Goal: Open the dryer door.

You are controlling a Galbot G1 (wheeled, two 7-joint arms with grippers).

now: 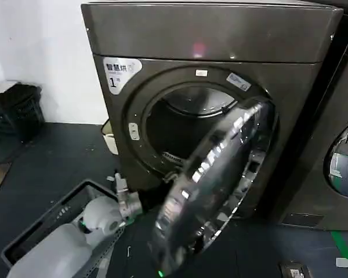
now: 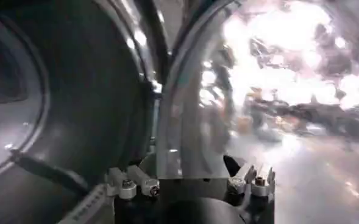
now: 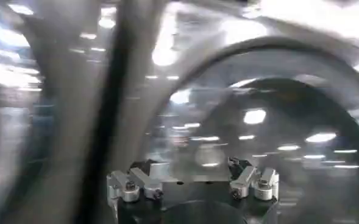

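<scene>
The bronze-grey dryer [image 1: 220, 35] with the "1" sticker fills the head view. The dryer door [image 1: 220, 174], a chrome ring around dark glass, stands partly swung out from its right-hand hinge, and the drum opening [image 1: 180, 127] shows behind it. My left arm's wrist [image 1: 127, 202] reaches in at the door's free left edge, with its gripper hidden behind the rim. In the left wrist view the left gripper [image 2: 191, 170] is open, with the door's chrome rim [image 2: 179, 109] running between its spread fingers. The right gripper [image 3: 191, 167] is open, close to a blurred chrome-ringed round surface [image 3: 301, 134].
A grey slatted crate [image 1: 52, 226] lies on the dark floor under my left arm. A white container [image 1: 110, 139] stands at the dryer's left foot, and a black bag [image 1: 17, 110] sits by the wall. A second, blacker machine [image 1: 342, 162] adjoins on the right.
</scene>
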